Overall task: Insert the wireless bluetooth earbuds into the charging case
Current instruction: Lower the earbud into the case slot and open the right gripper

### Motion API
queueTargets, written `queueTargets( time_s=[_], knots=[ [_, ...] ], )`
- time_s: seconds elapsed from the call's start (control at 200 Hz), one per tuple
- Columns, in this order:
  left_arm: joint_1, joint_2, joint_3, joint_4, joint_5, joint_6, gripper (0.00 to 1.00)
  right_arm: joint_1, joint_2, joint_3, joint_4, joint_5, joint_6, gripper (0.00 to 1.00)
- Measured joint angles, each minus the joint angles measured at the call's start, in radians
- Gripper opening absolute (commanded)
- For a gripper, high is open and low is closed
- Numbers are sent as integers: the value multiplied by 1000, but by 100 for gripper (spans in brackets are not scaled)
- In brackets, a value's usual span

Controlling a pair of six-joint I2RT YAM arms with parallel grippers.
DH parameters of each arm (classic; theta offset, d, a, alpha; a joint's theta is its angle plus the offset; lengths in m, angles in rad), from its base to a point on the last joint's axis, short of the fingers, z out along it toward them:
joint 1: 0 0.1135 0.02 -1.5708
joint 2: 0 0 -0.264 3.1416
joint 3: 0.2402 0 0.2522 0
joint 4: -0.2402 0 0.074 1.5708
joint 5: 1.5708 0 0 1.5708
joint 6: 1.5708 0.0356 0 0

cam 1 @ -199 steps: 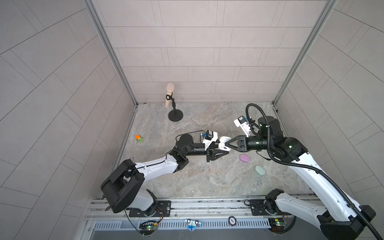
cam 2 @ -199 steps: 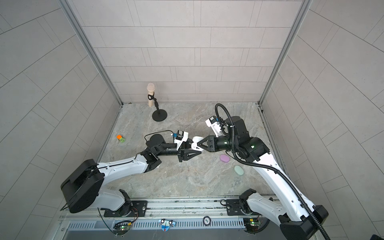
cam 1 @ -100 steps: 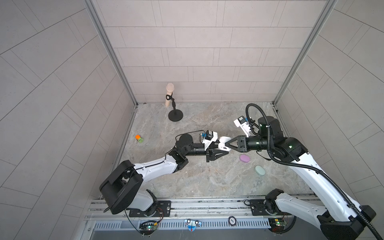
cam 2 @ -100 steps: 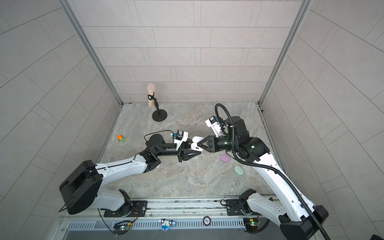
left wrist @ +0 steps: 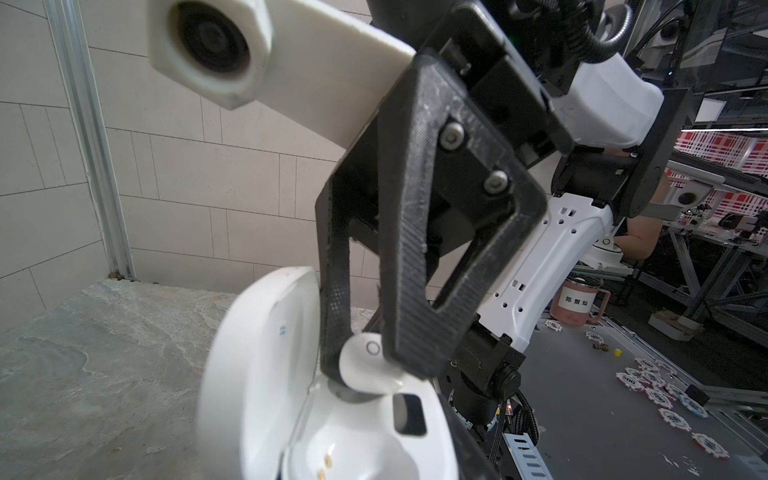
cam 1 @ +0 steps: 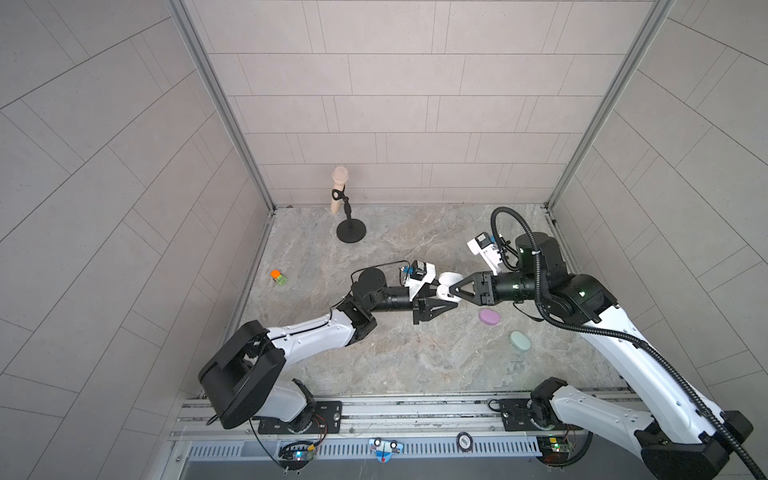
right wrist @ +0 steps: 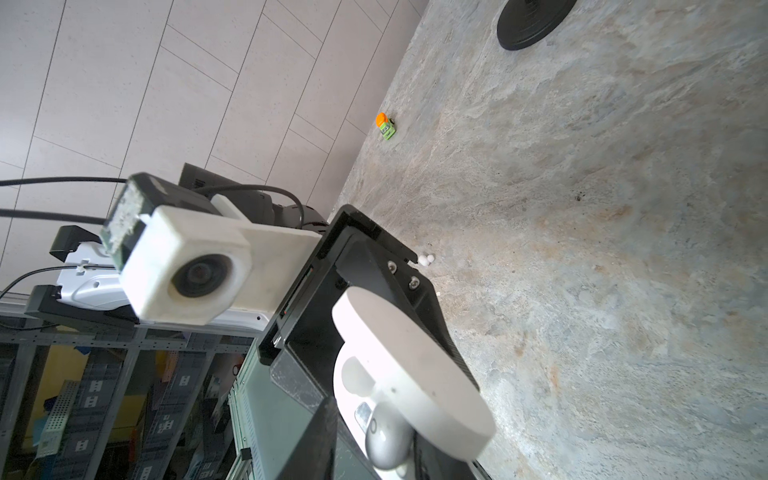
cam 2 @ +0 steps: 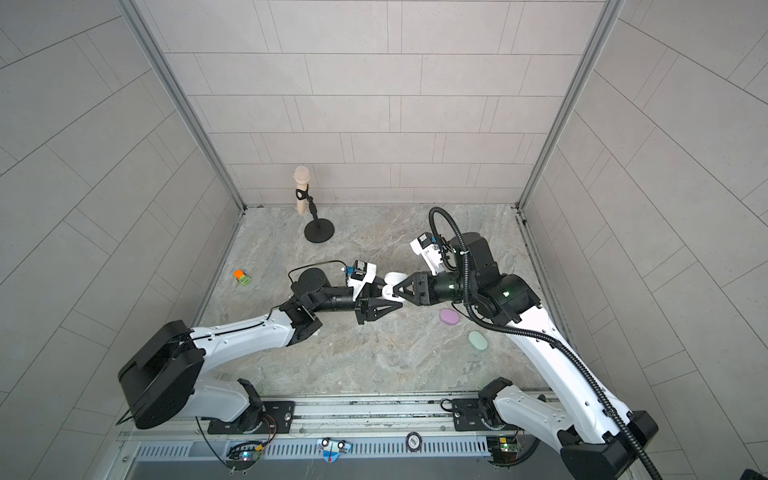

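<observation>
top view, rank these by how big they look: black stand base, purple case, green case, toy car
1. black stand base
2. purple case and green case, about alike
3. toy car

The charging case (left wrist: 266,374) is smooth, glossy white plastic with small brass-coloured metal contacts (left wrist: 328,449) in its well, and the earbud (left wrist: 361,361) has the same glossy white finish. The fingers (left wrist: 409,249) of the right gripper (left wrist: 370,372) are matt black plastic with a fine ribbed grain, fastened with bright metal screws (left wrist: 453,135). The wrist camera housing (right wrist: 187,266) is off-white plastic, matt and slightly rough. The tabletop (cam 1: 395,353) looks like grey veined stone, matt and uneven. The walls (cam 1: 415,104) are matt, finely speckled panels between brushed metal posts (cam 1: 224,108). The lilac case (cam 1: 488,317) and mint case (cam 1: 520,340) look like smooth, satin plastic. The arm covers (cam 1: 307,336) are glossy white, and the hose (cam 1: 539,286) is black ribbed plastic.
</observation>
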Motion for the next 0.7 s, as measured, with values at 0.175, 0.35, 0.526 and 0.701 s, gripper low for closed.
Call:
queueTargets(
  time_s=[0.175,0.35,0.526,0.701],
  knots=[
    [-5,0,0,1,-6,0,23,16,3,14,-12,14,-7,42],
    [-5,0,0,0,-14,0,23,33,20,42,-34,42,-26,52],
    [-5,0,0,0,-23,0,23,41,26,82,-71,75,-45,63],
    [-5,0,0,1,-29,0,23,49,26,108,-92,98,-56,68]
  ],
)
